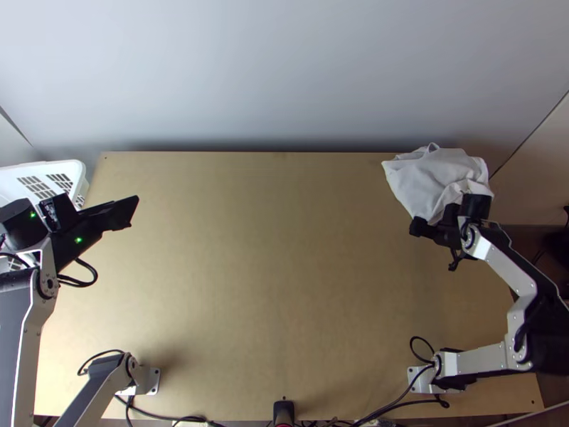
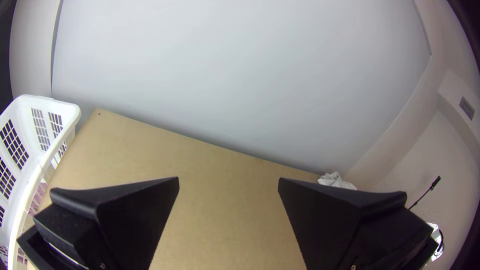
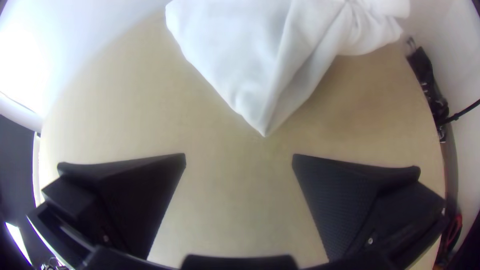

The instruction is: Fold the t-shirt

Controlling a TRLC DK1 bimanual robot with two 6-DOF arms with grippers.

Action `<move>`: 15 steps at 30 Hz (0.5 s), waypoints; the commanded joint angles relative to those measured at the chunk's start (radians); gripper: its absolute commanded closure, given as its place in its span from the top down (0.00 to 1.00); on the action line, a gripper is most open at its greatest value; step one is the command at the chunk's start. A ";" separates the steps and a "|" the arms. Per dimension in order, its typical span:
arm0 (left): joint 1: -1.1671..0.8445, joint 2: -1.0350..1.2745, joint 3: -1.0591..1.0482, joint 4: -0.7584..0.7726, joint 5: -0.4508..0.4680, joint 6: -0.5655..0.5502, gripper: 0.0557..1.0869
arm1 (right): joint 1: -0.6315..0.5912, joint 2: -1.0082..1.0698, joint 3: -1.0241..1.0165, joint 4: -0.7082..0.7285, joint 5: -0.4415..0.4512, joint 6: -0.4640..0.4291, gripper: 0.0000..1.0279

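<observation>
A white t-shirt lies bunched at the table's far right corner. My left gripper is over the table's left side, far from the cloth; in the left wrist view this gripper stands open with bare table between its fingers, and a bit of the shirt shows in the distance. My right gripper is at the shirt's near edge. In the right wrist view that gripper is open and holds nothing, while a pointed corner of the shirt lies just beyond its fingertips.
A white plastic basket stands at the table's left edge, beside the left arm; the left wrist view shows the basket too, with some pinkish cloth inside. Bare wood spans the middle of the table. Cables run along the near edge.
</observation>
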 commanded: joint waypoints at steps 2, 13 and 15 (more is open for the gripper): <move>0.012 -0.004 -0.008 -0.003 0.003 0.027 0.94 | 0.015 0.099 0.053 0.048 0.000 0.044 0.96; -0.016 0.019 -0.009 0.010 0.004 0.031 0.94 | -0.005 0.134 0.098 0.094 0.023 0.061 0.78; -0.019 0.021 -0.011 0.009 0.004 0.031 0.94 | 0.008 0.142 0.098 0.101 0.052 0.032 0.34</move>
